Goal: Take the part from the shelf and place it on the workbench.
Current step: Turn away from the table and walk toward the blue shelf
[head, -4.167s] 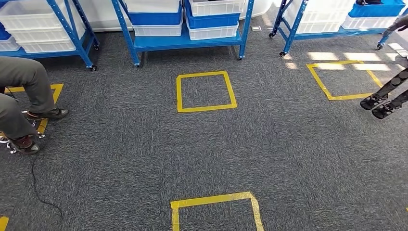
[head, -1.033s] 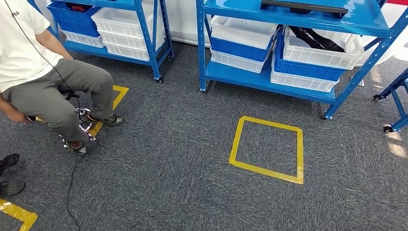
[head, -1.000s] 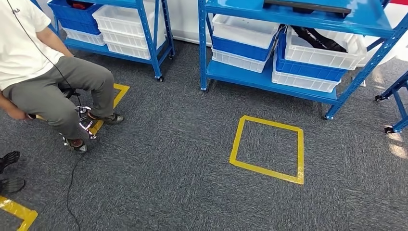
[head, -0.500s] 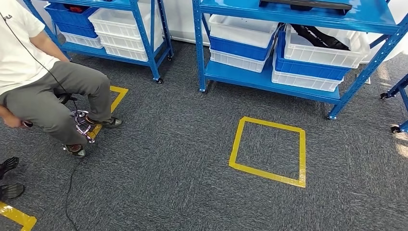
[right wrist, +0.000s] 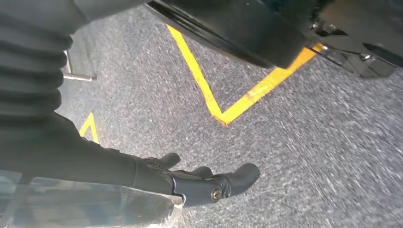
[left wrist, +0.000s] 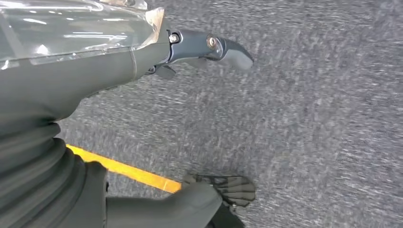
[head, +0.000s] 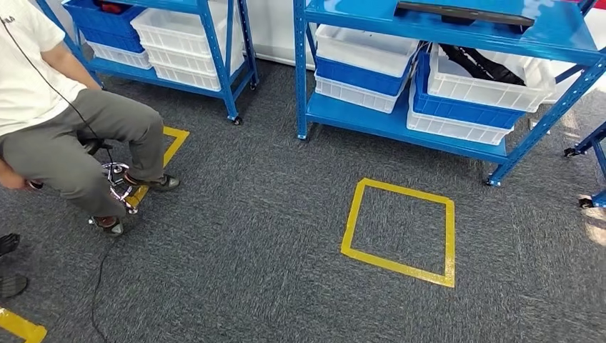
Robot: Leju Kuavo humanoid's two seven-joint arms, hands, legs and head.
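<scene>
PHASE: approach to blue steel shelf [head: 429,21] | PART: long black flat part [head: 464,13] on top tier, near front edge | LEFT hand [left wrist: 209,47]: fingers extended, empty | RIGHT hand [right wrist: 199,183]: fingers loosely apart, empty; arms hang for walking

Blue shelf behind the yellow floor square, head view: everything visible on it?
The blue shelf is a painted metal rack with perforated uprights, standing upright on small casters on the grey carpet, just beyond the yellow tape square. Its lower deck carries two stacks of nested white and blue bins; the right-hand top bin holds a dark part. A flat black part lies on the upper deck. Nothing else touches it.
</scene>
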